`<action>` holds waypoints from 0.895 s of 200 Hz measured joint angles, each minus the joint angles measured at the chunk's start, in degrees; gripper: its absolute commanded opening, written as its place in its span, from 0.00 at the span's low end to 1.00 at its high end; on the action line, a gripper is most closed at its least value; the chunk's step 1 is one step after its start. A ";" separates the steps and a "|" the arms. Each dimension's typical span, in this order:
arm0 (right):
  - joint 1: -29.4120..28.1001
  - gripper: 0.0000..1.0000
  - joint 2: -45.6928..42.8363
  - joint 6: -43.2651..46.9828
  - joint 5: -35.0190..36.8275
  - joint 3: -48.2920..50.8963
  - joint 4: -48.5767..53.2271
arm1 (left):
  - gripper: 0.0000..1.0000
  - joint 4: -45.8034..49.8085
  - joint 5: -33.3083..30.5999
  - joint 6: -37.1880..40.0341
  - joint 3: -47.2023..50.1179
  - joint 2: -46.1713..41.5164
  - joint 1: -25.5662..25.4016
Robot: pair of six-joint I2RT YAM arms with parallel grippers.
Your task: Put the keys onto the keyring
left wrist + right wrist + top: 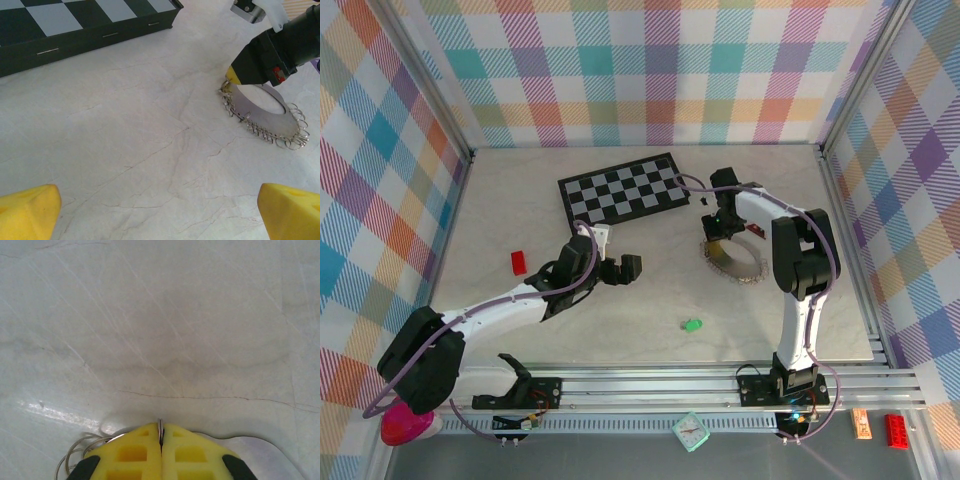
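The keyring is a silver band fringed with small metal rings, lying on the marble table right of centre. My right gripper stands at its far-left rim. In the right wrist view its yellow fingers are shut on the ring's thin metal edge. The left wrist view shows the keyring with the right gripper pinching its rim. A green key lies alone on the table nearer the front. My left gripper hovers open left of the keyring, its fingertips wide apart over bare marble.
A black-and-white chessboard lies at the back centre, its side facing the left wrist camera. A small red block sits at the left. Checked walls surround the table, and a rail runs along the front.
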State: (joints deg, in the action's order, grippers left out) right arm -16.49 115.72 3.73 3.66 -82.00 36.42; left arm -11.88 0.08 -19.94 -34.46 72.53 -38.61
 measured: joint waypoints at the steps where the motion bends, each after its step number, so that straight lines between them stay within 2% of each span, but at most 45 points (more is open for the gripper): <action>1: -0.02 0.00 -0.07 0.00 0.00 0.00 0.02 | 1.00 0.00 -0.02 0.00 0.00 0.00 0.00; 36: -1.84 0.00 -4.55 0.07 1.27 0.26 0.83 | 1.00 1.73 -2.45 1.05 0.00 -2.62 -0.02; 82: -5.05 0.00 -18.69 0.15 1.14 2.38 -1.27 | 0.98 5.03 -7.93 5.73 -0.04 -10.49 -0.02; 127: -7.08 0.00 -25.79 0.20 -5.31 6.08 -6.62 | 0.98 5.97 -14.84 11.78 0.96 -20.02 -0.02; 179: -11.04 0.00 -29.68 2.47 -17.29 15.37 -18.82 | 0.96 10.05 -19.74 19.98 0.74 -22.03 -0.02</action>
State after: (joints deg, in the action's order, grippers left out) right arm -27.53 86.04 6.20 -13.63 -66.63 17.61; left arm -1.83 -19.66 0.03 -33.71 50.50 -38.63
